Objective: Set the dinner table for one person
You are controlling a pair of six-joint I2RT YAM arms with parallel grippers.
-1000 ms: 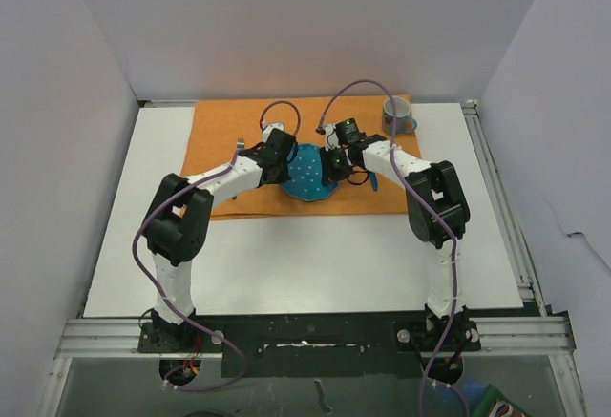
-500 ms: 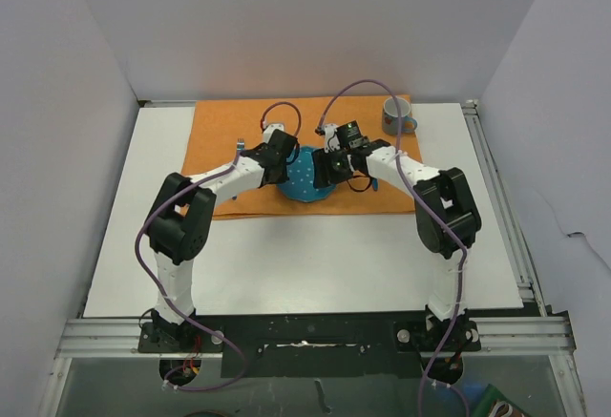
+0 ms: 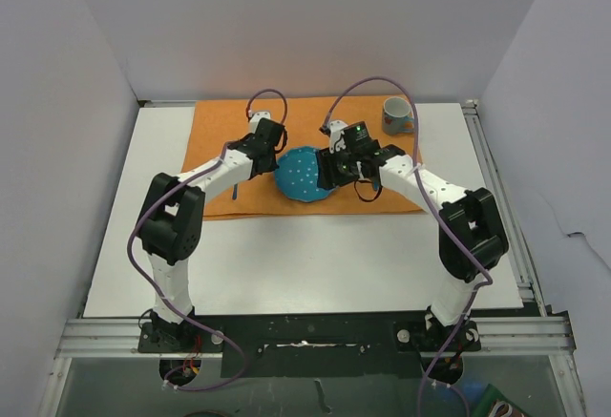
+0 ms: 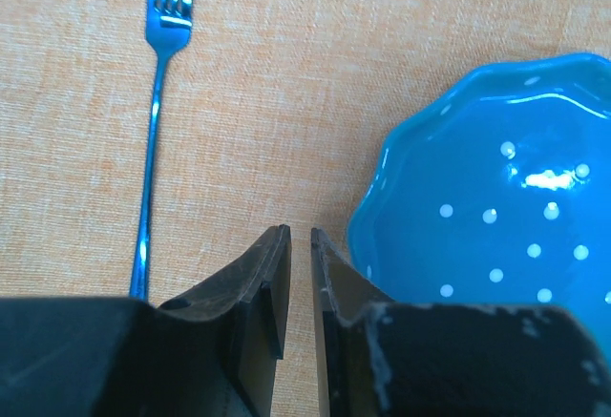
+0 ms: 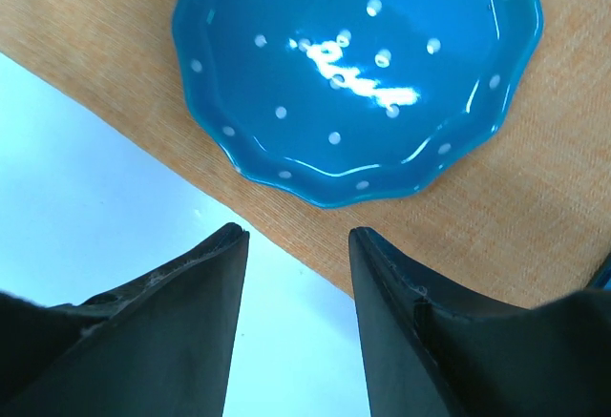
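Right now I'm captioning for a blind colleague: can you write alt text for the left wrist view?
A blue white-dotted plate lies at right on an orange cloth, a fork at left, tines pointing away. Between them at the bottom, the left gripper shows its jaws slightly apart, empty.

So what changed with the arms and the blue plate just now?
The right gripper opened and seems to have let go of the blue plate. The left gripper slid left off the plate, jaws barely apart. The plate, mug and orange cloth stayed about where they were.
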